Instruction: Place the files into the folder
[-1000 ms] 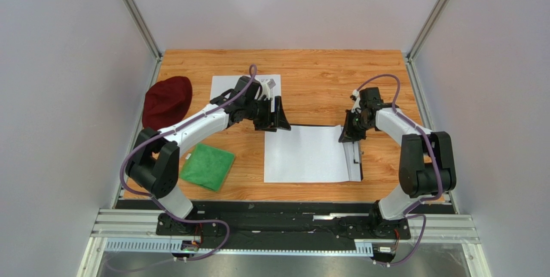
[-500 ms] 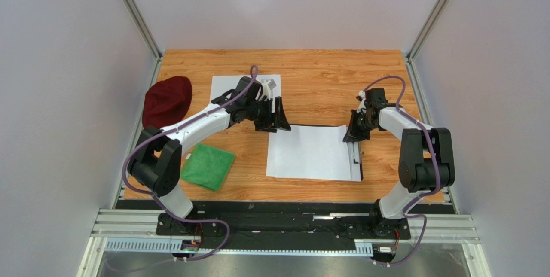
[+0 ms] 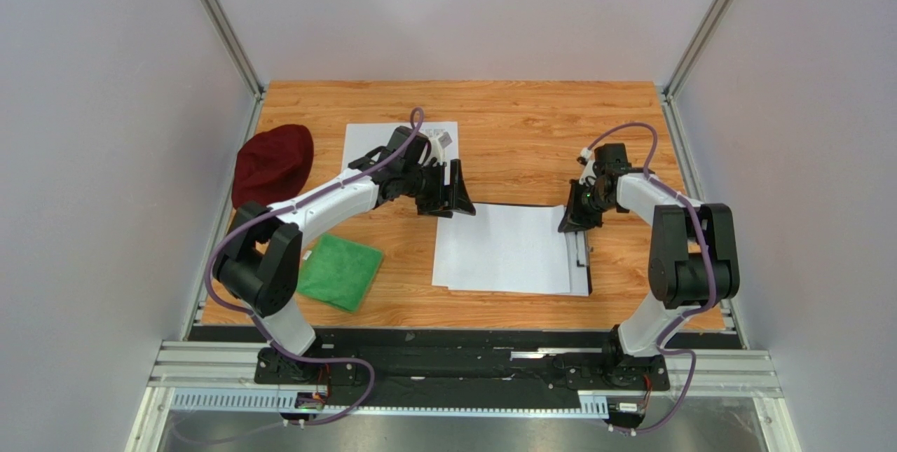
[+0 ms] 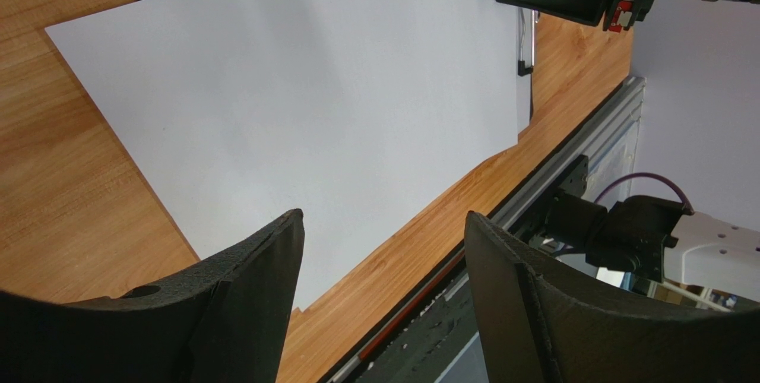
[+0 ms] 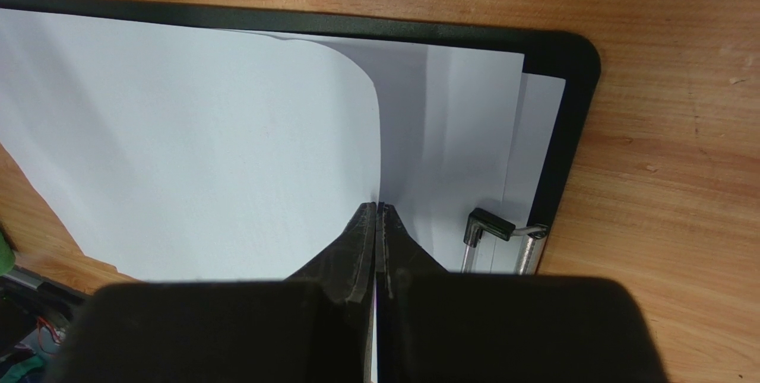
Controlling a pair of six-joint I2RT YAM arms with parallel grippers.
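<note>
Right gripper (image 5: 379,209), jaws pressed together on the lifted right end of a thin white paper sheet (image 3: 505,247). The sheet lies long side left to right over the flat black plastic folder (image 5: 571,134), a little right of the middle of the wooden table (image 3: 526,126). Left gripper (image 4: 382,223), jaws apart and empty, hovers over the sheet's far left corner. The right arm is nearer. Compared with a second ago, the sheet seems to have slid slightly rightward onto the folder. A second white sheet (image 3: 363,142) lies towards the far left corner.

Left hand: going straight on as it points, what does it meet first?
Probably the flat white paper sheet on the thin black plastic folder: the open left hand points at its edge. Depth is unclear; it could meet the wooden table beside it.
</note>
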